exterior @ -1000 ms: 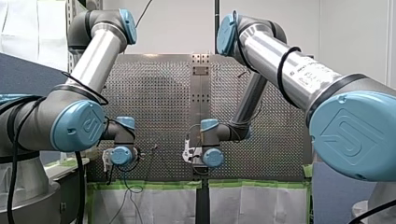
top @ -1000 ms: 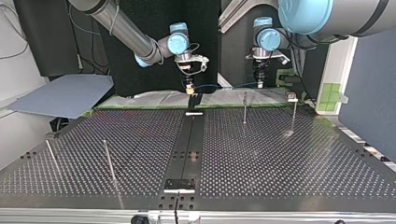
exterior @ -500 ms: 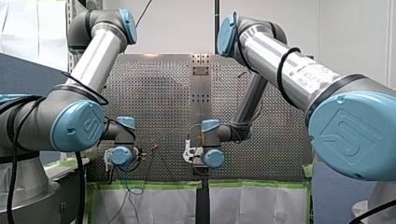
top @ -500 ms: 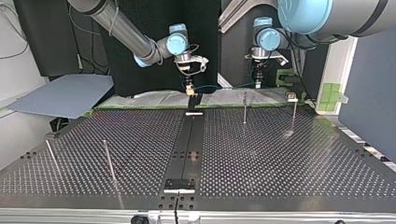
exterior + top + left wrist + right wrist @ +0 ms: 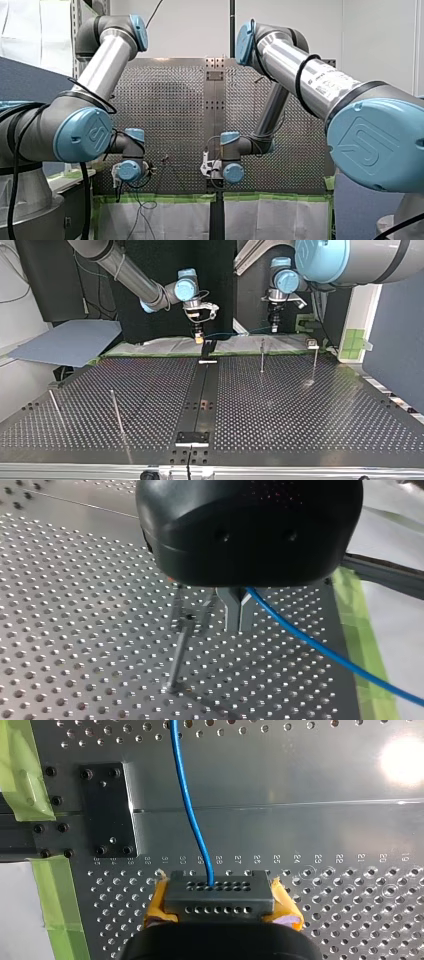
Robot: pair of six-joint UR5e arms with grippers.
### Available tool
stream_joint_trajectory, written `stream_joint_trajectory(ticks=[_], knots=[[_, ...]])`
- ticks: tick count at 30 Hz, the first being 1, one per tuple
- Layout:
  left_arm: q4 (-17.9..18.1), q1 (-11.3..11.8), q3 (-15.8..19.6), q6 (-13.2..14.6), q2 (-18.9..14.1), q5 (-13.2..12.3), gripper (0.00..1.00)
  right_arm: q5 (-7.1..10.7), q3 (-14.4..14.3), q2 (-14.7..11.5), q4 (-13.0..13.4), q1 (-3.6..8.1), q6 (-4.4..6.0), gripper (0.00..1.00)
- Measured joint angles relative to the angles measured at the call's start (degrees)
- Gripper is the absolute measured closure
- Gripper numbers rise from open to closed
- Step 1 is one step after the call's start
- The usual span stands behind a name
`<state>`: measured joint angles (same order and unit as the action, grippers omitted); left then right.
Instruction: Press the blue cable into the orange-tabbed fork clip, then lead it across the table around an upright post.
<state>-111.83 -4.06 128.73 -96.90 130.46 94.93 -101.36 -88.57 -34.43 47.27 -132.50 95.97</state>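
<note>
Blue cable [image 5: 320, 647]: gripped by my left tool [image 5: 239, 611] and my right tool [image 5: 219, 896]; post [image 5: 179, 650] just beside my left tool.

The thin blue cable [image 5: 192, 820] runs in a soft curve. A slim metal post [image 5: 178, 652] stands upright near it.

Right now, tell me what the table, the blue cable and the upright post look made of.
The table: bare metal, probably aluminium; brushed grey, perforated, glare-bright.
The blue cable: likely plastic-sheathed; smooth, evenly coloured, bending in a soft curve.
The upright post: metal, likely steel; thin, straight, grey sheen.
</note>
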Motion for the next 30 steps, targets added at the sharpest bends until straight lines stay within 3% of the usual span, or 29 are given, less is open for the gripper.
stream_joint_trajectory(ticks=[18, 30], knots=[[1.6, 0.3, -2.6, -1.9, 1.5, -1.6, 1.00, 0.96, 1.6, 1.5, 1.4, 0.53, 0.08, 1.00], [-4.3, 0.2, -6.1, -2.0, 1.5, -1.6, 1.00, 0.98, 2.1, 1.5, 1.2, 0.58, 0.03, 1.00]])
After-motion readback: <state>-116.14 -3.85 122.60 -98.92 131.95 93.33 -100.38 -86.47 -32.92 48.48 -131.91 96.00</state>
